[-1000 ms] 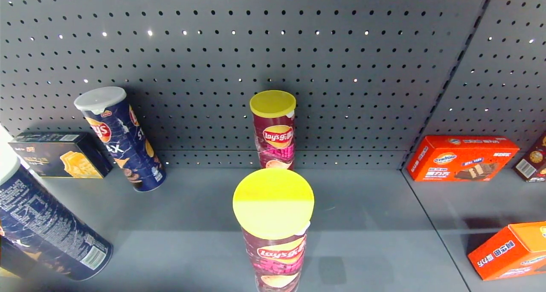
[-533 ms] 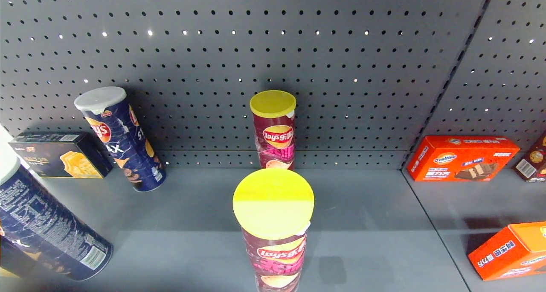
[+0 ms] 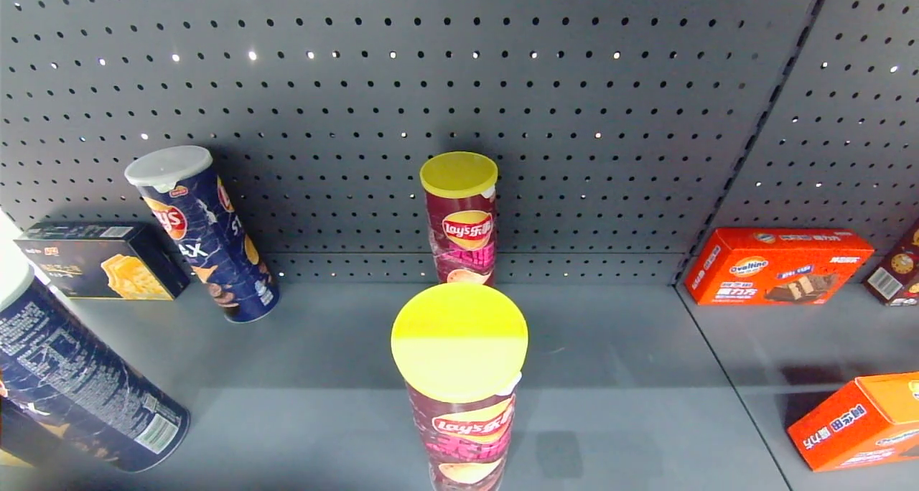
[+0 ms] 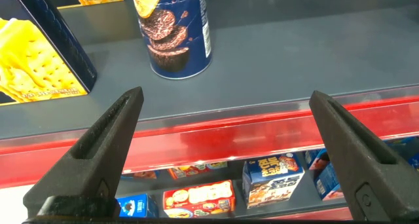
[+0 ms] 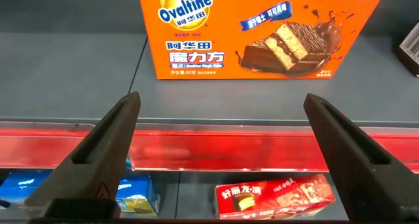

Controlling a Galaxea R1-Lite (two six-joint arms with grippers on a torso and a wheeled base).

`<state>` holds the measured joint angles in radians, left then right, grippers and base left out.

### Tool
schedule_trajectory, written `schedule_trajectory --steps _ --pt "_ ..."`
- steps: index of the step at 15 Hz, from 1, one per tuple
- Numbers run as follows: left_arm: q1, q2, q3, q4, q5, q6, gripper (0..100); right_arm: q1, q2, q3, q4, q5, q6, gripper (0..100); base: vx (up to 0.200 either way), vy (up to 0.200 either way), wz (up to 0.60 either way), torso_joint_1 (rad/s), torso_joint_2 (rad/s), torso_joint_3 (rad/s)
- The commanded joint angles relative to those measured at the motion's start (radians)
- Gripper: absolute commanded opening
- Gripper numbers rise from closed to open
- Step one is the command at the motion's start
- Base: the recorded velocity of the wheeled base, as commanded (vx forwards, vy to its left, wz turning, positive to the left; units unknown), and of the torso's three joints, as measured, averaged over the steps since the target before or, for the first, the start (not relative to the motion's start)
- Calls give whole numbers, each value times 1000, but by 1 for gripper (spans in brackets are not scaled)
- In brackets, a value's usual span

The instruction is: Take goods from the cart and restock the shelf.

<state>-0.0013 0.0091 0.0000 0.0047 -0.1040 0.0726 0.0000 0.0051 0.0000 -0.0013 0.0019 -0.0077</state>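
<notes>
Just outside the shelf's red front rail (image 4: 222,135), the left gripper (image 4: 226,98) is held with its fingers spread wide apart, facing a dark blue can (image 4: 175,34) and a dark cracker box (image 4: 39,54). The right gripper (image 5: 220,101) is likewise held wide open, facing an orange snack box (image 5: 255,31). On the grey shelf (image 3: 632,376), at the lower centre of the head view, a maroon chip can (image 3: 459,376) with a yellow lid is stood upright. A second maroon can (image 3: 459,218) is set straight behind it, against the pegboard (image 3: 502,82). A near blue can (image 3: 79,390) is seen at the lower left edge and a far blue can (image 3: 204,232) at the middle left. A near orange box (image 3: 858,419) is placed at the lower right, a far orange box (image 3: 779,265) behind it.
</notes>
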Motion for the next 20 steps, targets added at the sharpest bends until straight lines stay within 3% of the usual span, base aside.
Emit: schedule_trajectory --steps 1,18,20 --pt "0 2 0 0 0 1 100 0 -1 0 0 1 0 100 0 200 0 -2 -2 2" --pt "0 2 0 0 0 3 100 0 -1 0 0 1 0 100 -24 12 0 0 0 1" --pt "0 2 0 0 3 -2 100 0 -1 0 0 1 0 100 0 200 0 7 2 5"
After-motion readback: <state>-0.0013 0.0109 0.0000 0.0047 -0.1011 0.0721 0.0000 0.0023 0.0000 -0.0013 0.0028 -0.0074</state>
